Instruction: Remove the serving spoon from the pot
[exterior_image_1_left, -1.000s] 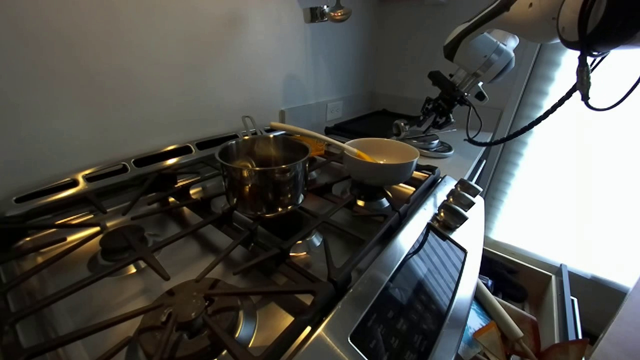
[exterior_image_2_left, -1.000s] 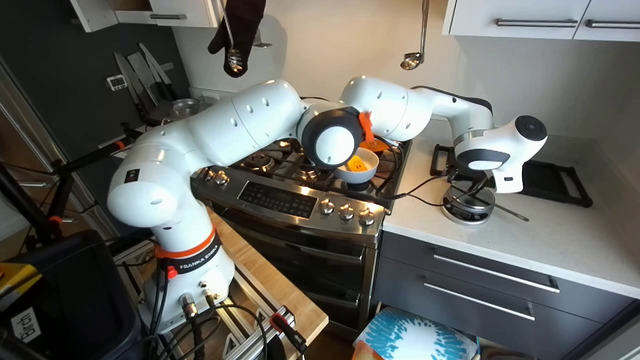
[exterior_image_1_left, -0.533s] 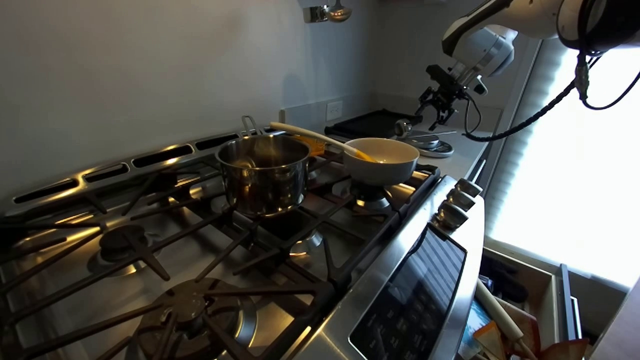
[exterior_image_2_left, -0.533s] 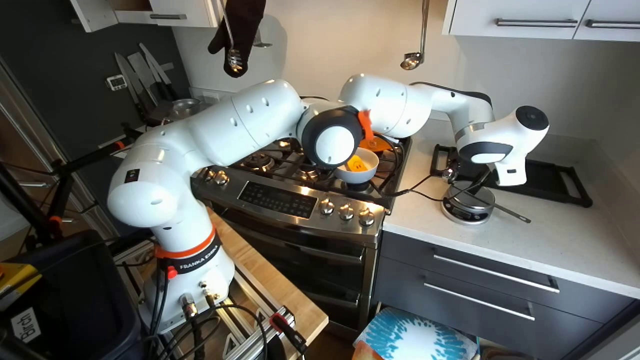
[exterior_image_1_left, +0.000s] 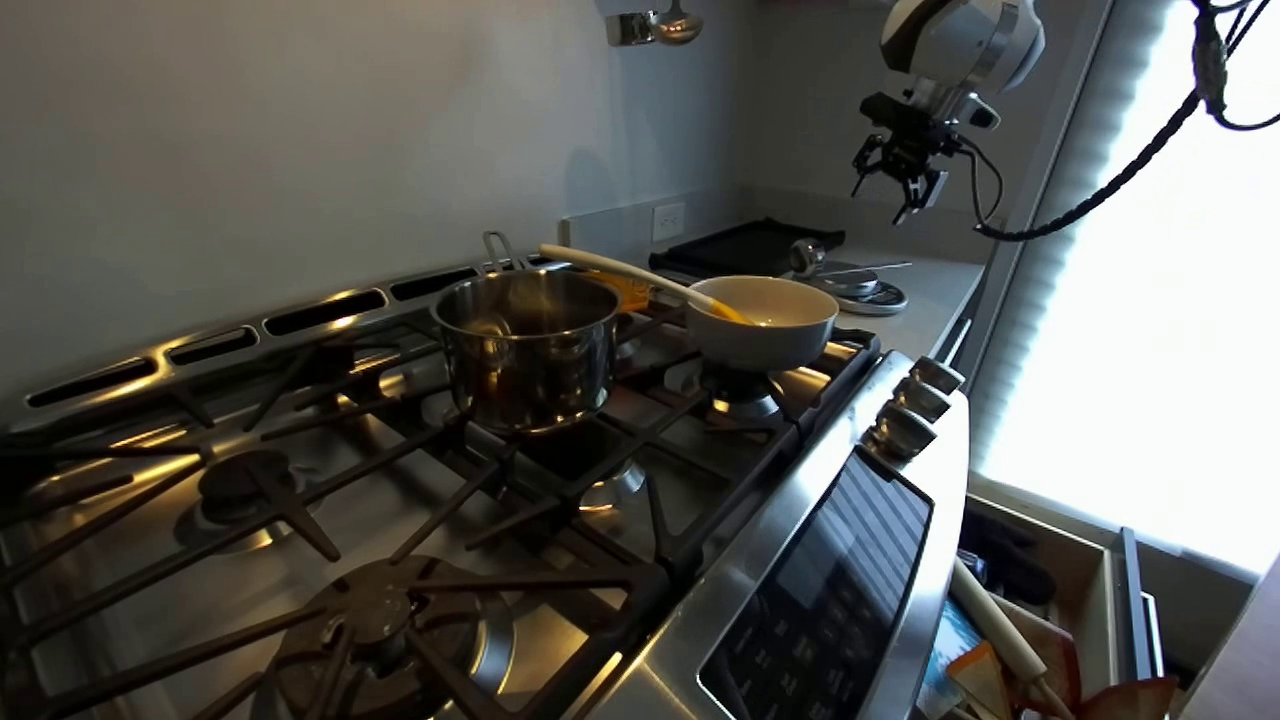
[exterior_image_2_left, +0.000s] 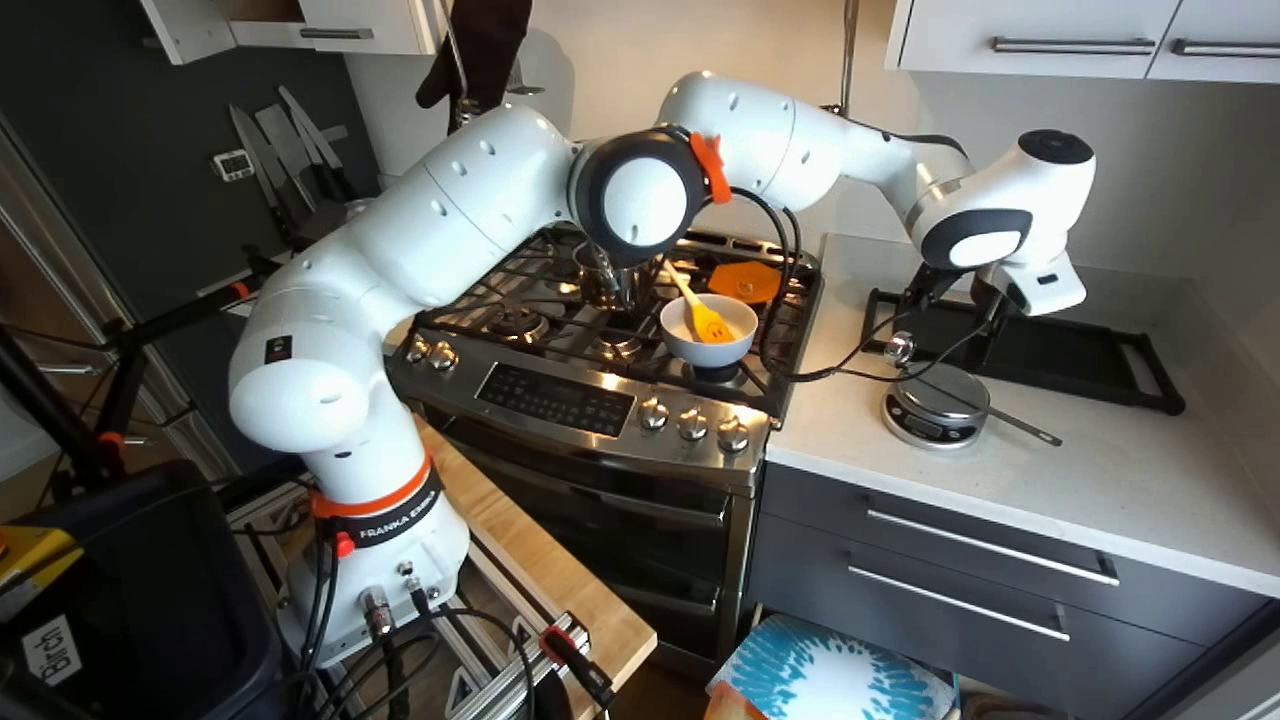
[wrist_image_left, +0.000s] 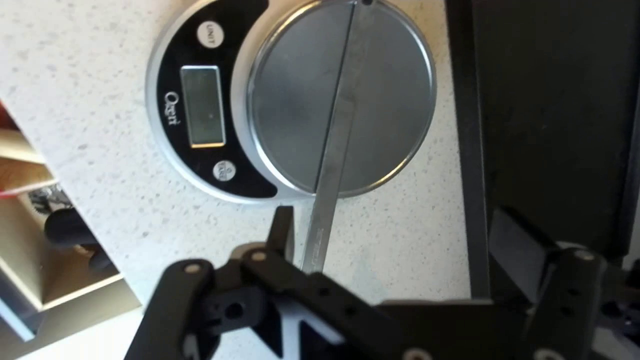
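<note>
A long-handled steel ladle, taken here as the serving spoon, lies across the round kitchen scale (exterior_image_2_left: 935, 432) on the counter. Its bowl end (exterior_image_2_left: 900, 347) points toward the stove. The wrist view shows its flat handle (wrist_image_left: 343, 120), whose lower end is hidden by a finger. My gripper (exterior_image_1_left: 880, 205) hangs well above the scale, in view in both exterior views. Its fingers are spread wide with nothing gripped, as in the wrist view, where the gripper (wrist_image_left: 400, 240) is near the bottom. The shiny steel pot (exterior_image_1_left: 530, 370) stands on the stove; no utensil sticks out of it.
A white bowl (exterior_image_1_left: 760, 345) sits on a burner, a yellow-orange spatula (exterior_image_2_left: 708, 325) with a pale handle leaning in it. Behind the scale lies a black tray (exterior_image_2_left: 1070, 360). An orange mat (exterior_image_2_left: 745, 282) is at the stove's back. My cable (exterior_image_2_left: 835, 376) droops toward the counter.
The fingers have spread and let go of the ladle's handle. Gripper and arm have risen away from the scale, while the ladle stays on it after a slight shift.
</note>
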